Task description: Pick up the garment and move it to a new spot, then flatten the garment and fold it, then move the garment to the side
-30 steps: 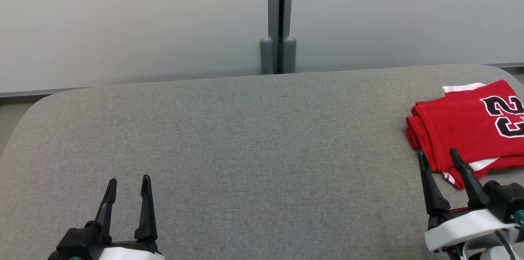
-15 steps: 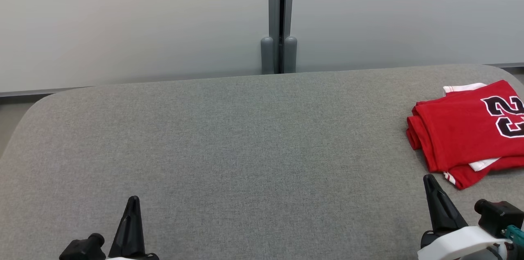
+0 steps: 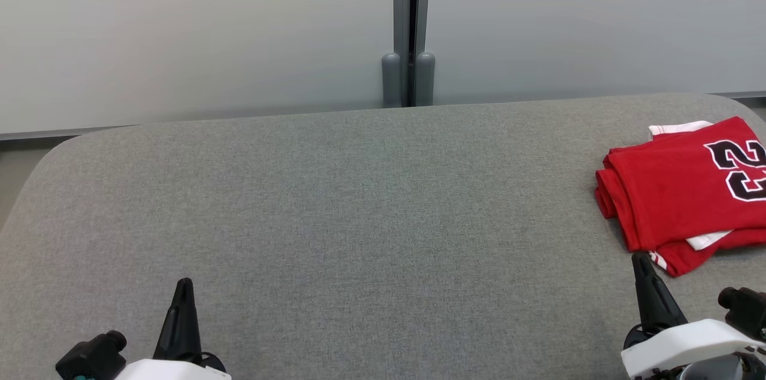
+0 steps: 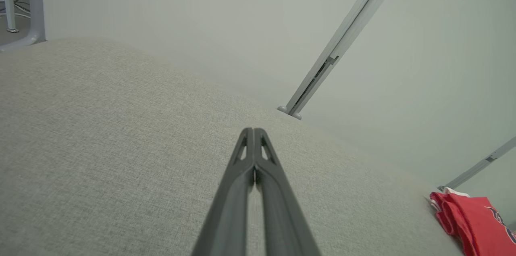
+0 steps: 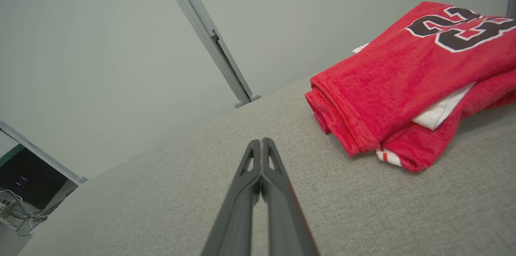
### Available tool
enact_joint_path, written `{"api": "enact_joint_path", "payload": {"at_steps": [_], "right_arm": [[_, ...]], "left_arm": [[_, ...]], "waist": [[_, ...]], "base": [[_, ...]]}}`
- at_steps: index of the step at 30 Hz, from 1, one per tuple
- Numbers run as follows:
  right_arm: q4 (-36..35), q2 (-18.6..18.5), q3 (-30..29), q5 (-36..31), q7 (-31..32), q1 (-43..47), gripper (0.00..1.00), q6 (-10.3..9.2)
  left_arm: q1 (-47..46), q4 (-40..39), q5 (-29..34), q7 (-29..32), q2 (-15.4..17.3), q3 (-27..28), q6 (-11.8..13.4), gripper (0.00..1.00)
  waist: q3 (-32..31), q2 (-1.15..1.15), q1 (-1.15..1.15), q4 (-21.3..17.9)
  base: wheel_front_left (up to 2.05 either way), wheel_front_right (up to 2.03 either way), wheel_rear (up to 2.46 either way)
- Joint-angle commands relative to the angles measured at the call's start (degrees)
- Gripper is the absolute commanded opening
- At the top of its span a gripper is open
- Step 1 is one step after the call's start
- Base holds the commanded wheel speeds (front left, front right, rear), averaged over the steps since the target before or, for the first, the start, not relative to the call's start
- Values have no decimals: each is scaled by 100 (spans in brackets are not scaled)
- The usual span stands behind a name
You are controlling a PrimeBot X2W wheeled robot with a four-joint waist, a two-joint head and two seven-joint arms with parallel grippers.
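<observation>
The grey desk (image 3: 359, 200) carries the folded red shirt (image 3: 676, 188) at its far right, rolled edge facing the middle. The right end effector (image 3: 640, 260), fingers pressed together and empty, sits just short of the shirt's near corner. The left end effector (image 3: 184, 285), likewise closed, lies well apart.

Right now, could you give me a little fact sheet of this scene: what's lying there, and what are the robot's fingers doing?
Surface: grey fabric-covered pad with rounded corners
Garment: red shirt with a black number and some white cloth showing; folded, lying at the pad's right end
Left fingers: shut, holding nothing, above bare pad, far from the shirt
Right fingers: shut, holding nothing, close to the shirt's near corner, not touching it
Background: pale wall panels with a grey post between them
Task stage: fold looks done, shirt set aside
</observation>
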Motion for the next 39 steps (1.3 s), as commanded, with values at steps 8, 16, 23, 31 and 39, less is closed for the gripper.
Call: {"api": "enact_joint_path", "payload": {"at_steps": [8,16,23,31,39], "right_arm": [[-108,37,-212,741,215,-199,0,0],[-119,106,-344,1307,382,-229,0,0],[-128,154,-439,1700,500,-253,0,0],[-137,218,-558,2187,651,-276,0,0],[-146,276,-666,2636,789,-293,0,1]], "left_arm": [[-295,-24,-813,227,40,115,-90,0],[-398,18,-1426,399,46,185,-150,0],[-473,47,-1858,519,50,231,-189,0],[-558,86,-2390,672,56,289,-240,0],[-632,122,-2885,807,60,346,-285,0]], "waist": [[7,0,0,5],[14,0,0,10],[19,0,0,13],[26,0,0,18],[32,0,0,23]], "base": [[0,0,0],[0,0,0],[0,0,0],[0,0,0],[0,0,0]]}}
